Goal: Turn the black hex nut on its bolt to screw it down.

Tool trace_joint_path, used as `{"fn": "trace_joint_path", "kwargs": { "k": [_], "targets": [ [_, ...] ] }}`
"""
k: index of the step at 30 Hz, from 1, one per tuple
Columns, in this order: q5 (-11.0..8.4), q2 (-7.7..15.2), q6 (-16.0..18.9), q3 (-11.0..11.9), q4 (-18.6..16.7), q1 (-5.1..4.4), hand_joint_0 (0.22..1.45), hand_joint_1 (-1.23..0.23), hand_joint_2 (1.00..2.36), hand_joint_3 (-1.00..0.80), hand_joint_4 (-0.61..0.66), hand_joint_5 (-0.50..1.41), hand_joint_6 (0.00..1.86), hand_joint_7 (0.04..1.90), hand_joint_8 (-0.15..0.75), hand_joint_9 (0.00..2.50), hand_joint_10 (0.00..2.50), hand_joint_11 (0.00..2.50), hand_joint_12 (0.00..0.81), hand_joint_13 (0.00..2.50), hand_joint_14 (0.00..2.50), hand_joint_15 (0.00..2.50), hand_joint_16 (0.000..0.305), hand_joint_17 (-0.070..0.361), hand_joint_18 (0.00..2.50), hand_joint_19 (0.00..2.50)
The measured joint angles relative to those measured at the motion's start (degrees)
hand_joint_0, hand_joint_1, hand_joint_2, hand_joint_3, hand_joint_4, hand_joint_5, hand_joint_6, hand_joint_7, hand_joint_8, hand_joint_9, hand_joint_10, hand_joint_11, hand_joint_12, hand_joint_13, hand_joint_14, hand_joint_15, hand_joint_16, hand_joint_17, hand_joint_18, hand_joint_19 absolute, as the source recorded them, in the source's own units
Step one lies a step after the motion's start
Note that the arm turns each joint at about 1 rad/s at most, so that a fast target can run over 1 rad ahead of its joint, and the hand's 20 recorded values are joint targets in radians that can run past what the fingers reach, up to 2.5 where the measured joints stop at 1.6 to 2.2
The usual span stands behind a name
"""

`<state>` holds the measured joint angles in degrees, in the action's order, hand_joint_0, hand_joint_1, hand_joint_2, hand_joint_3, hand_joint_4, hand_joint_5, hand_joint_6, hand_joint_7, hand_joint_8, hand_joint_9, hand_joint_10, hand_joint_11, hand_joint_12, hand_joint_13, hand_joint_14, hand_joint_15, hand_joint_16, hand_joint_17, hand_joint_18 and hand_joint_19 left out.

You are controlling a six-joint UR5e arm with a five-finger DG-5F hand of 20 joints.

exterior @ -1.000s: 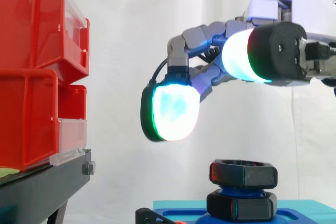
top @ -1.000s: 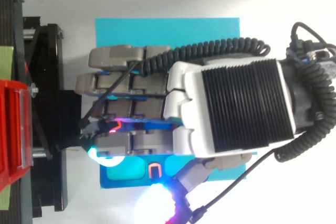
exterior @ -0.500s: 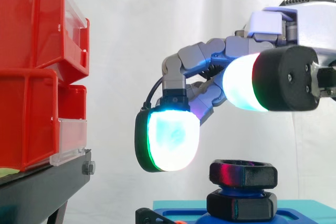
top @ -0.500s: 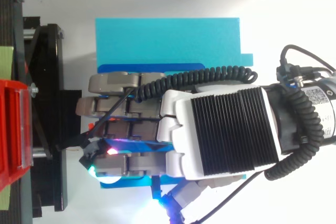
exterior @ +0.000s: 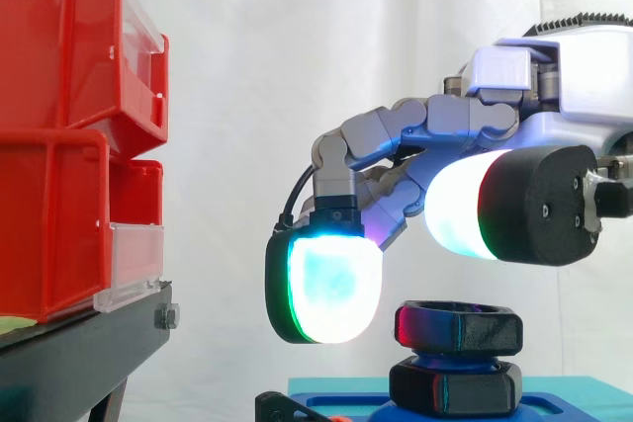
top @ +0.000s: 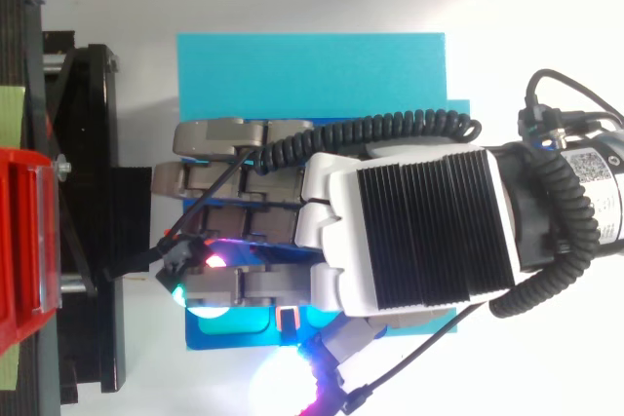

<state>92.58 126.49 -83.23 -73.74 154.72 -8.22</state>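
Hovering above the black hex nut [exterior: 458, 327] — at six o'clock below it, high on its bolt [exterior: 440, 354] over the blue base [top: 312, 65] — the hand [exterior: 564, 86] grips nothing; finger pad [exterior: 331, 289] at nine o'clock, thumb pad [exterior: 465, 210] at one, spread apart, probably to straddle it.

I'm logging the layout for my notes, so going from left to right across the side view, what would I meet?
From the left: stacked red plastic bins → glowing white-tipped fingers of the robot hand → upper black hex nut.
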Motion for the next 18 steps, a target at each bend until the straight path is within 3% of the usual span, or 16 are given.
{"fn": "trace_joint_path", "kwargs": {
  "k": [18],
  "targets": [
    [-0.19, 0.00, -0.61, 0.00, 0.28, 0.20, 0.49, -0.39, 1.00, -0.50, 0.17, -0.04, 0.50, 1.14, 0.312, 0.81, 0.01, 0.20, 0.407, 0.52, 0.01, 0.19, 0.057, 0.127, 0.26, 0.33]
  ]
}}
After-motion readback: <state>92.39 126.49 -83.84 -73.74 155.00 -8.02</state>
